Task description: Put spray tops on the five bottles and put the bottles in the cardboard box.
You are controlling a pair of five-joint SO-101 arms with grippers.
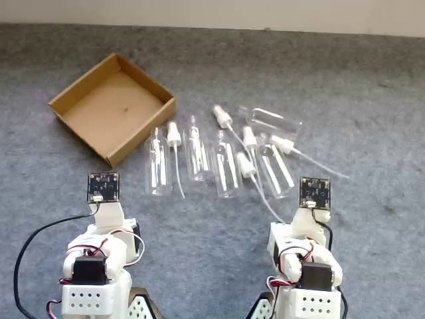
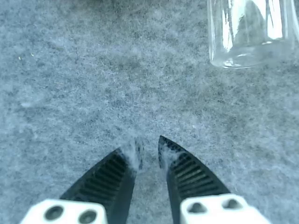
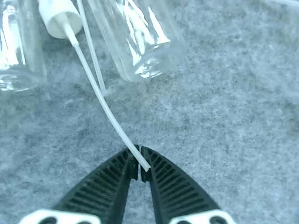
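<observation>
Several clear bottles lie side by side mid-table; the leftmost one (image 1: 158,163) is nearest the open, empty cardboard box (image 1: 113,109). Loose white spray tops (image 1: 174,136) with long thin tubes lie among them. Both arms sit at the near edge. My left gripper (image 2: 148,145) is shut but for a narrow slit, low over bare carpet, a bottle's base (image 2: 247,32) ahead of it. My right gripper (image 3: 140,156) is shut, and the end of a spray top's tube (image 3: 100,98) lies across its tips. Ahead of it lie a bottle (image 3: 140,37) and a spray top (image 3: 58,18).
Grey carpet (image 1: 372,80) covers the table. One bottle (image 1: 269,119) lies crosswise behind the row. A black cable (image 1: 26,246) loops beside the left arm's base. There is open carpet between the arms and the bottles.
</observation>
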